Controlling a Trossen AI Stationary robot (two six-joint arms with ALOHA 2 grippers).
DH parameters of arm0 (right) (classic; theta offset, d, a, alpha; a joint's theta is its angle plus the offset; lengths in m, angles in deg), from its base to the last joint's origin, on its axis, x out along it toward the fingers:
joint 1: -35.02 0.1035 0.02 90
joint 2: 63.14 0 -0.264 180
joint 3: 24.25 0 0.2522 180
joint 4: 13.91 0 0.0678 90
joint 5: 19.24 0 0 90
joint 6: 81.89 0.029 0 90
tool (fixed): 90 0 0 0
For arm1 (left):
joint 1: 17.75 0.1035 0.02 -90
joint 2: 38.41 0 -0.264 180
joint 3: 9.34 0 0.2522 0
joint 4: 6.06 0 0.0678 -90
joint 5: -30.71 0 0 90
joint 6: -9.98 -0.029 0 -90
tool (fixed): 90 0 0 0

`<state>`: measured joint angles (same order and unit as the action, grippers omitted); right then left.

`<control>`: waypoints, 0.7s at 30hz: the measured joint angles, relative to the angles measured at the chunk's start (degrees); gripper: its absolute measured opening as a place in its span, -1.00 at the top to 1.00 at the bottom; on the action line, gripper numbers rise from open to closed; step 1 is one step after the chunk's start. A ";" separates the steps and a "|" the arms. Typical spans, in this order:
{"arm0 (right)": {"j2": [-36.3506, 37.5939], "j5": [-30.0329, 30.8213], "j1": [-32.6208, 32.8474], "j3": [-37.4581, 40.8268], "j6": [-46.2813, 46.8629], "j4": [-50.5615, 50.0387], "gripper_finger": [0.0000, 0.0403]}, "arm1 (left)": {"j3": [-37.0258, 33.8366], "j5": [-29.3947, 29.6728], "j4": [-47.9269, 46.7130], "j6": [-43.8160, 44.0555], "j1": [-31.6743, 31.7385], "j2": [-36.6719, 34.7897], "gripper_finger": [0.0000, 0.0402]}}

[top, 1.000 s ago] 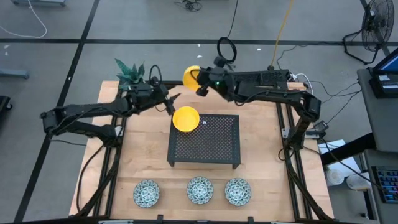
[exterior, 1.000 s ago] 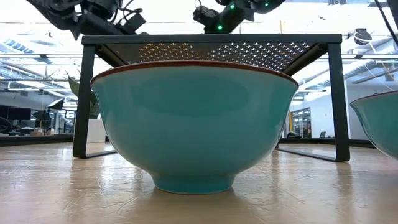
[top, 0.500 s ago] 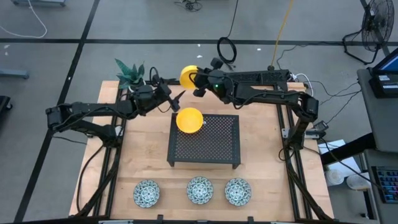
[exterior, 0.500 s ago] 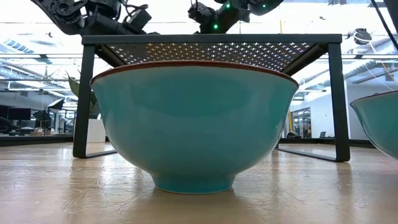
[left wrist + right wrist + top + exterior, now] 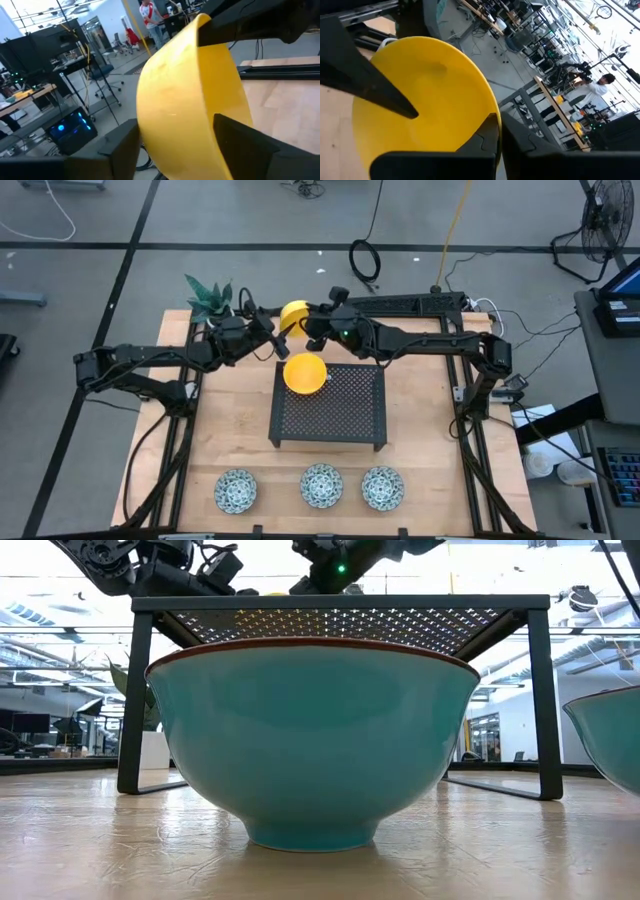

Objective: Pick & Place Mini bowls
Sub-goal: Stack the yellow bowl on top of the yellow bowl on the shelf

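A yellow mini bowl (image 5: pixel 292 314) hangs in the air over the table's far side, tipped on its side. My right gripper (image 5: pixel 312 323) is shut on it. My left gripper (image 5: pixel 279 338) is open, and its fingers stand on either side of the same bowl (image 5: pixel 190 105); I cannot tell whether they touch it. A second yellow bowl (image 5: pixel 305 372) sits by its base on the far left corner of the black perforated rack (image 5: pixel 335 415). Three blue-green patterned bowls (image 5: pixel 236 490) (image 5: pixel 322 485) (image 5: pixel 383 487) stand in a row by the near edge. My right gripper (image 5: pixel 452 117) holds the yellow bowl by its rim (image 5: pixel 489 106), with one finger (image 5: pixel 375 85) inside the hollow and the other (image 5: pixel 487 145) outside. It comes level from the table's right. The bowl is lifted clear and tilted on its side.
A potted green plant (image 5: pixel 209 298) stands at the far left corner, just behind my left gripper. In the low view a patterned bowl's teal outer wall (image 5: pixel 315 740) fills the foreground, with the rack's legs (image 5: pixel 135 700) behind it. Bare wood lies left and right of the rack.
My right gripper has carried the yellow bowl toward the table's left and a little nearer, up to my left gripper, whose open fingers now flank it. The bowl on the rack has shifted slightly to the right; the three patterned bowls have stayed put.
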<state>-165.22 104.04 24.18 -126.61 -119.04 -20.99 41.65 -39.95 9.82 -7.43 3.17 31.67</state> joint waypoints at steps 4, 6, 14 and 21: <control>0.00 0.47 0.44 0.00 -0.24 -0.32 0.98 | 0.00 1.46 -0.85 0.48 0.10 -0.04 0.24; -0.03 1.56 0.54 0.00 -0.19 -0.34 0.94 | 0.02 4.35 -0.84 0.51 0.05 -0.08 0.50; -0.07 7.55 0.69 -0.02 2.77 -2.50 0.66 | 1.06 11.36 -4.31 -0.87 -0.31 -4.75 0.93; 0.61 8.77 0.94 -0.28 5.42 -5.98 0.42 | 10.62 14.80 -18.51 -2.88 -1.43 -7.21 0.95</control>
<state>-164.61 112.81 25.12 -126.89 -113.62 -26.97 52.28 -25.15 -8.69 -10.31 1.74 24.46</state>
